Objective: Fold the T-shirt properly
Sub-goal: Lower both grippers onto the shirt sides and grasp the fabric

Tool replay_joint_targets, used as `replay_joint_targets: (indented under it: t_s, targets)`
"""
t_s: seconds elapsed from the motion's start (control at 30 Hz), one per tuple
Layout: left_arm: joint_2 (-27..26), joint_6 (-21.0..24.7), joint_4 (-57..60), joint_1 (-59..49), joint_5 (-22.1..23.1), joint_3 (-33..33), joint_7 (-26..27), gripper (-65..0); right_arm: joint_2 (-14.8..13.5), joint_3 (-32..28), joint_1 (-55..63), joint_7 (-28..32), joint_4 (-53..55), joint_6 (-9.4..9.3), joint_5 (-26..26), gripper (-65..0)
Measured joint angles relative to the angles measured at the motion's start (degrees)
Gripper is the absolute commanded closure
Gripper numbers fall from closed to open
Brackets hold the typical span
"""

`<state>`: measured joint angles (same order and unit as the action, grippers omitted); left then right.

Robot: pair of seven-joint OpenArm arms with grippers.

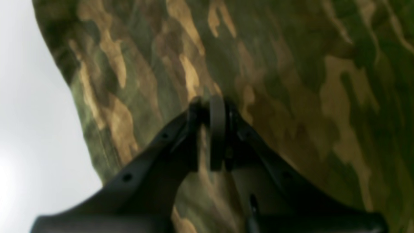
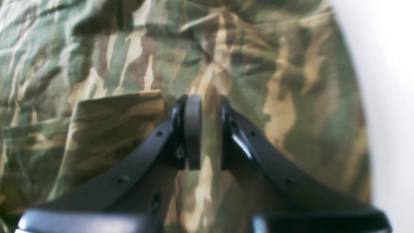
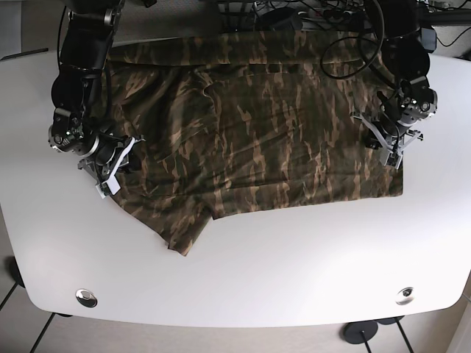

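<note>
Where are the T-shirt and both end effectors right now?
T-shirt (image 3: 265,140), base view, middle of the chest panel.
Left end effector (image 1: 212,129), left wrist view, between its fingertips.
Right end effector (image 2: 207,129), right wrist view, between its fingertips.

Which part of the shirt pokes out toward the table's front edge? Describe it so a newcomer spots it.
On the white table lies a camouflage T-shirt. Follow its front hem toward the base view's left: a sleeve juts out as a tapered flap, the only part reaching past the hem.

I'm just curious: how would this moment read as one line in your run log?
camouflage T-shirt: spread on white table | left gripper: nearly shut, at shirt edge | right gripper: slightly open, over shirt edge
</note>
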<state>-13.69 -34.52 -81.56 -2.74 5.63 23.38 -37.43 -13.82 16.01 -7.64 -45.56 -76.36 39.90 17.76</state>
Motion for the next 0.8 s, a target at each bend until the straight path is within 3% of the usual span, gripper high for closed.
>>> replay_joint_targets:
  t_s: [0.1, 0.2, 0.33, 0.47, 0.53, 0.67, 0.8]
  targets:
    - [-1.1, 0.0, 5.0, 4.3, 0.2, -0.3, 0.1, -2.9, -0.1, 0.0, 0.0, 1.0, 3.5, 0.00, 0.0, -6.8]
    - [-4.3, 0.0, 12.7, 9.7, 0.9, -4.9, 2.9, -2.9, -1.3, 0.1, -0.1, 3.2, 5.2, -0.02, 0.0, -6.8]
    - [-4.8, 0.2, 20.3, 15.1, 1.0, -7.6, 7.4, -2.9, -1.6, 0.2, 0.2, 4.9, 5.6, -0.39, 0.0, -6.8]
    - [-5.6, 0.0, 19.2, 16.3, -0.3, -9.4, 4.8, -3.2, -1.5, 0.1, 1.4, 3.7, 2.5, -0.33, 0.2, -7.6]
    - [-5.4, 0.0, 15.2, 15.7, -0.5, -9.5, 2.2, -4.4, -1.4, 0.1, 2.2, 2.8, -1.2, -0.31, 0.5, -14.4]
    - [-5.7, 0.0, 8.1, 15.4, -0.5, -9.4, -2.1, -19.9, -0.6, 0.1, 3.7, -1.2, -8.2, -0.24, 0.5, -32.7]
    - [-7.0, 0.0, 7.0, 10.7, -0.6, -9.3, -2.5, -24.4, 1.6, -0.4, 7.9, -2.3, -11.0, -0.22, 0.5, -33.3]
